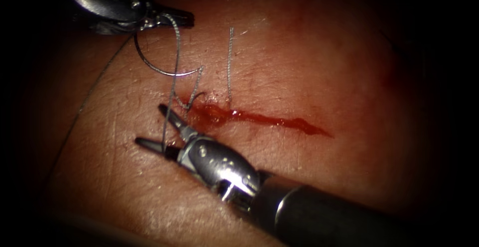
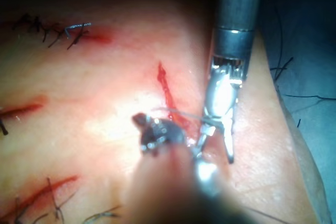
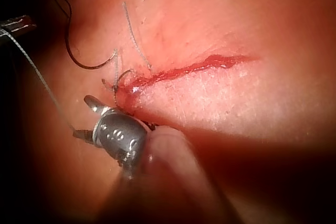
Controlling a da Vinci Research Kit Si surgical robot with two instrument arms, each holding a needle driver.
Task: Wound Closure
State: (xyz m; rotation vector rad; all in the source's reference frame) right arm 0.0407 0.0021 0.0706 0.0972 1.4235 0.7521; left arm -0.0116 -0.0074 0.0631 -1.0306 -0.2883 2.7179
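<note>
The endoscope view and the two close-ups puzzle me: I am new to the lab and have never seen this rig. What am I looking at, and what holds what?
This is a surgical practice robot with two thin arms, each ending in a small two-jawed tool. It works on pork belly, the tissue, which has a cut wet with red fluid. The endoscope view looks down on the wound; the other two pictures come from small cameras near each arm's wrist.

The left tool is shut on the thread; the curved needle lies on the tissue, left of the cut's left end. The right tool stands open, and the thread runs down between its jaws. A short cut thread end stands up from the stitch at the cut.
</note>
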